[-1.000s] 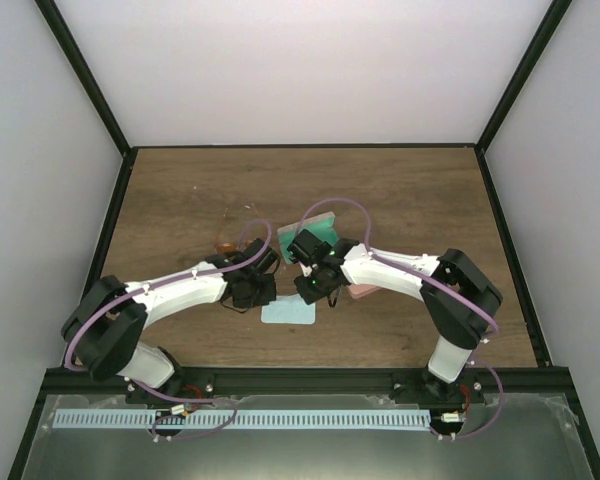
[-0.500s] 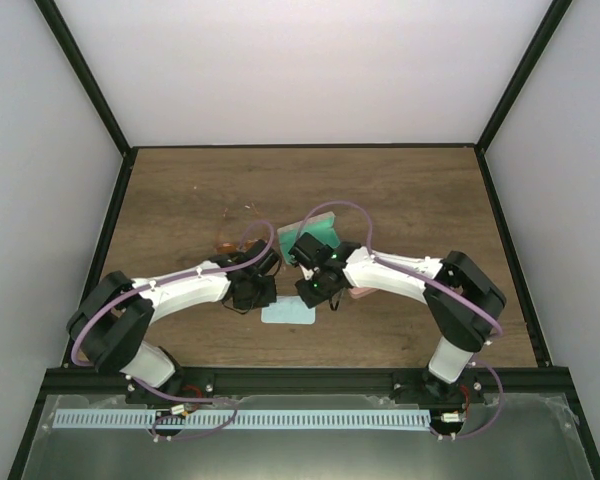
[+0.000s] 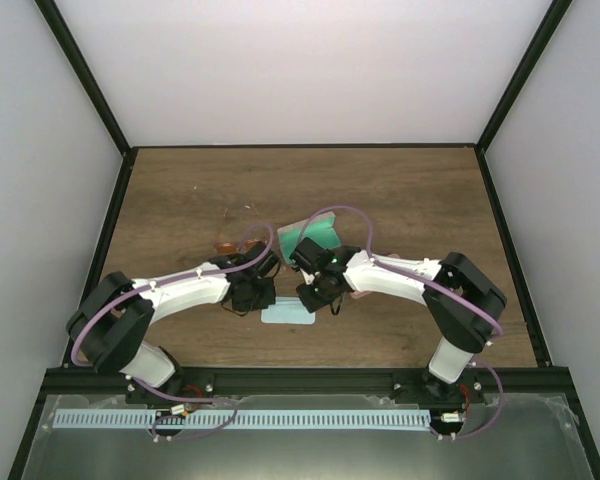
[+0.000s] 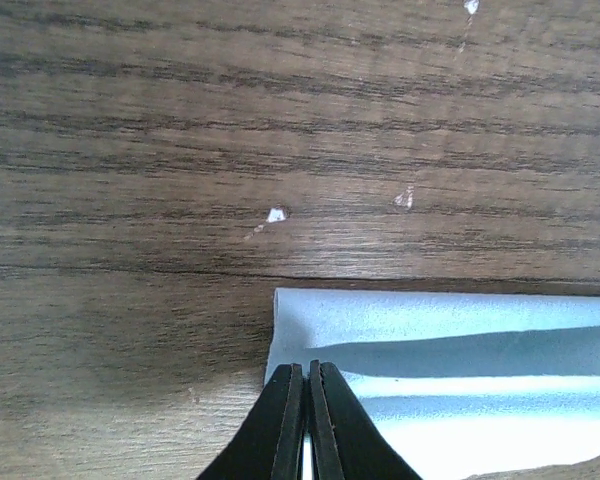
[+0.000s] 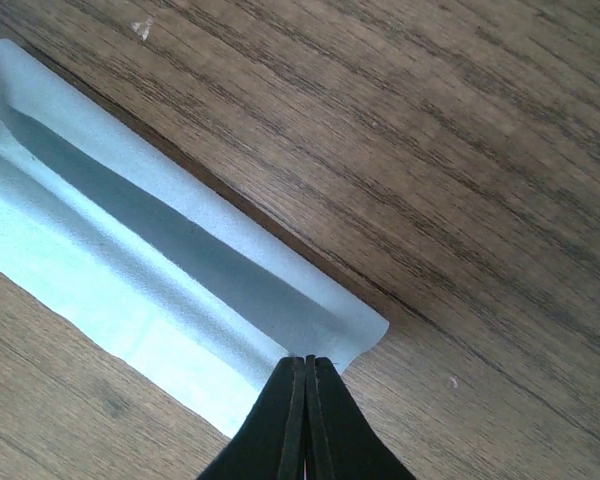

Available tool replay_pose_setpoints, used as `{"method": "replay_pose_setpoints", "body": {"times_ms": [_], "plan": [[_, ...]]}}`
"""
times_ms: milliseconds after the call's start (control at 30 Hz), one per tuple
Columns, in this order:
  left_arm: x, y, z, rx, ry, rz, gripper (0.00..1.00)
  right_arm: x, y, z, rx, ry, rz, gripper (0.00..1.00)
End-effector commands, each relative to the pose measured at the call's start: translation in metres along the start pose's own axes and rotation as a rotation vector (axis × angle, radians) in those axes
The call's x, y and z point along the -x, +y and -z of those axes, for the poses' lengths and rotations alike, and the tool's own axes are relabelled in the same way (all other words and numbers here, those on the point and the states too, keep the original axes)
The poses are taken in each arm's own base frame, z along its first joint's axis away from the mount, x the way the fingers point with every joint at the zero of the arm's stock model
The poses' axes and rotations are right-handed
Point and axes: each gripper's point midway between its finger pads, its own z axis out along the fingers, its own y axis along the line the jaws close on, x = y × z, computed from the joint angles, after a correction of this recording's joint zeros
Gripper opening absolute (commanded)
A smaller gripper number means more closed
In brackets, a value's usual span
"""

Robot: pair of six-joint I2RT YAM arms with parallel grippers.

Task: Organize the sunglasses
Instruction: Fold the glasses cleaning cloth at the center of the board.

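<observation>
A light blue cloth [image 3: 288, 314] lies on the wooden table between the two grippers, with one long edge lifted and curled over. My left gripper [image 3: 255, 297] is shut on its left corner; the wrist view shows the cloth [image 4: 460, 380] pinched at the gripper [image 4: 307, 368]. My right gripper [image 3: 320, 297] is shut on its right corner, and its wrist view shows the cloth [image 5: 160, 260] pinched at the gripper [image 5: 307, 362]. A bit of the orange-lens sunglasses [image 3: 223, 247] shows beyond the left arm. The purple-pink pair is hidden.
A teal-green flat thing [image 3: 312, 234] lies just beyond the right wrist. Black frame rails [image 3: 110, 240] border the table on both sides. The arms' bases sit at the near edge.
Both grippers have moved slightly toward the near edge with the cloth's far edge in them. The cloth looks narrower now. The pink thing under the right arm is covered.
</observation>
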Motion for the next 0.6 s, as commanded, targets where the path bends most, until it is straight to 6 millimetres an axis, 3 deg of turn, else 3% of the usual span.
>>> {"method": "replay_pose_setpoints", "body": {"times_ms": [0, 567], "plan": [[-0.0017, 0.0002, 0.0054, -0.015, -0.011, 0.007, 0.04, 0.0027, 0.0053, 0.0091, 0.014, -0.028, -0.004, 0.01], [-0.0017, -0.002, 0.0087, -0.027, -0.011, 0.008, 0.04, -0.0004, 0.0045, 0.0097, 0.013, -0.024, -0.009, 0.01]]}}
